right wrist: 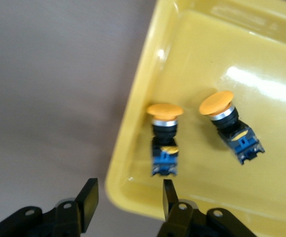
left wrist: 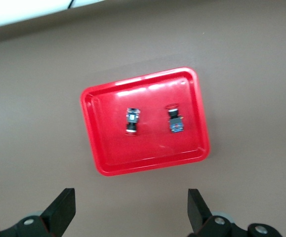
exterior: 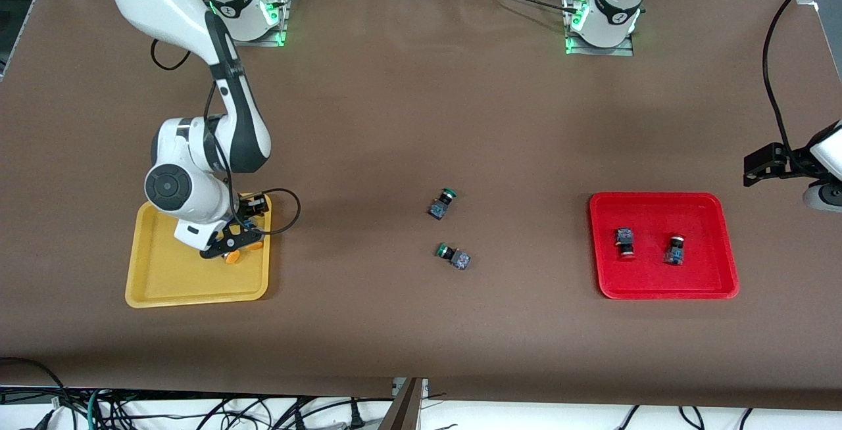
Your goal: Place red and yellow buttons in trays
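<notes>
Two yellow buttons [right wrist: 164,138] [right wrist: 230,126] lie on their sides in the yellow tray [right wrist: 128,148], near its rim. My right gripper [right wrist: 129,187] is open and empty, low over that rim, with the nearer button just ahead of its fingertips. In the front view the right gripper [exterior: 238,238] covers most of the yellow buttons [exterior: 232,258] in the yellow tray [exterior: 171,279]. Two red buttons [exterior: 624,243] [exterior: 674,250] lie in the red tray [exterior: 658,213]. My left gripper [left wrist: 131,207] is open and empty, high above the table beside the red tray [left wrist: 108,148], and is moving.
Two green-capped switches [exterior: 443,203] [exterior: 454,256] lie on the brown table between the two trays. The left arm's hand [exterior: 822,173] shows at the left arm's end of the table. Cables hang along the table edge nearest the front camera.
</notes>
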### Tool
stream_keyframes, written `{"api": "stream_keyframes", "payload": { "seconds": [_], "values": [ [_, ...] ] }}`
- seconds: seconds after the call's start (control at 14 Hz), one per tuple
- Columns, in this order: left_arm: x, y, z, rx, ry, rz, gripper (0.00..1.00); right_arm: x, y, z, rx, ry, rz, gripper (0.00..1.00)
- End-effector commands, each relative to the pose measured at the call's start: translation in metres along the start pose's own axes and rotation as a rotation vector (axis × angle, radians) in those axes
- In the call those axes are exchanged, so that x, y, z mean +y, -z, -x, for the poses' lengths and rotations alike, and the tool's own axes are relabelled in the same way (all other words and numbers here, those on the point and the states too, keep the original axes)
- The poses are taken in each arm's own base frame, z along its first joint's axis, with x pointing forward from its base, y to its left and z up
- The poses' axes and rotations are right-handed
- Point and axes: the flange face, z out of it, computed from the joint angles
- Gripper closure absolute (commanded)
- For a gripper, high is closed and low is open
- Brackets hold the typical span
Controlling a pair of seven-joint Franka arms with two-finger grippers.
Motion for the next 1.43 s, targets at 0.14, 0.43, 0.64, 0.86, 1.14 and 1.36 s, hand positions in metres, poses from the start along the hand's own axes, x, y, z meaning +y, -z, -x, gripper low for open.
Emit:
{"api": "stream_keyframes", "payload": {
  "seconds": [0.14,0.43,0.64,0.86,1.14,1.36],
  "values": [
    [0.036,0.011,0.037,0.048,0.142,0.078,0.0,-0.021,0.125,0.048,0.008,-0.061,-0.116,0.01],
    [0.037,0.011,0.096,0.079,0.156,0.046,0.0,-0.017,0.205,0.093,0.061,-0.086,-0.159,0.01],
    [0.03,0.007,0.094,0.068,0.148,0.034,0.0,-0.012,0.23,0.113,0.06,-0.084,-0.131,0.0],
    [0.035,0.012,0.096,0.062,0.121,-0.025,0.0,-0.001,0.247,0.126,0.056,-0.072,-0.034,0.0],
    [0.035,0.003,0.092,0.032,0.132,-0.022,0.0,-0.007,0.252,0.135,0.027,-0.09,-0.043,0.0],
    [0.038,0.001,0.095,-0.005,0.12,-0.017,0.0,0.001,0.267,0.151,0.033,-0.122,-0.051,0.0]
  ]
}}
